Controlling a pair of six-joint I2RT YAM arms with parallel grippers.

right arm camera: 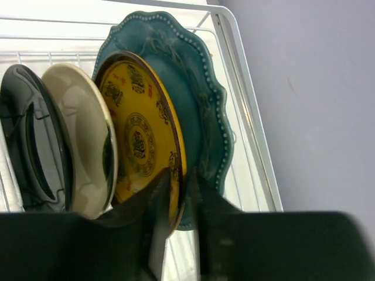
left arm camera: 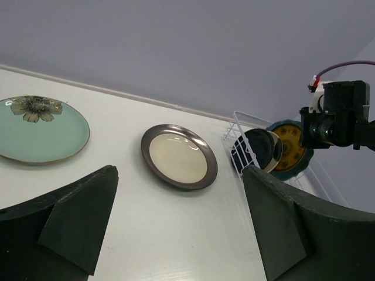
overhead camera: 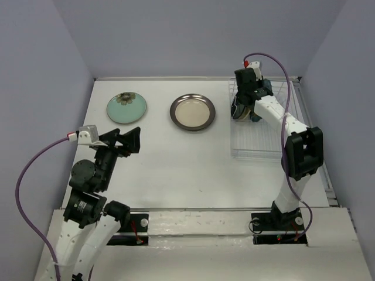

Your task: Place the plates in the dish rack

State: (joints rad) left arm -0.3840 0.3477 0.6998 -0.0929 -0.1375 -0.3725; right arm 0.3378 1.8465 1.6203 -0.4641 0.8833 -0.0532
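top view, clock positions taken from the table [overhead camera: 176, 175] centre. the dish rack [overhead camera: 258, 143] lies at 2 o'clock against the right edge. two plates lie flat on the table, well apart from the rack: the mint plate with a dark flower [overhead camera: 126, 109] at 11 o'clock and the silver metal plate [overhead camera: 192, 112] at 12 o'clock, beside each other without touching.

right wrist view. four plates stand on edge in the rack, in order from 9 o'clock to 3 o'clock: glossy black plate [right arm camera: 32, 146], cream plate [right arm camera: 82, 134], yellow-orange plate [right arm camera: 140, 129], scalloped teal plate [right arm camera: 196, 88]. the right gripper [right arm camera: 180, 175] enters from 6 o'clock, its jaws narrow and set one on each side of the yellow-orange plate's lower rim; whether they press on the rim cannot be told.

the left gripper [overhead camera: 125, 140] hangs above the table at 9 o'clock, jaws spread wide and holding nothing, pointing towards the two flat plates.
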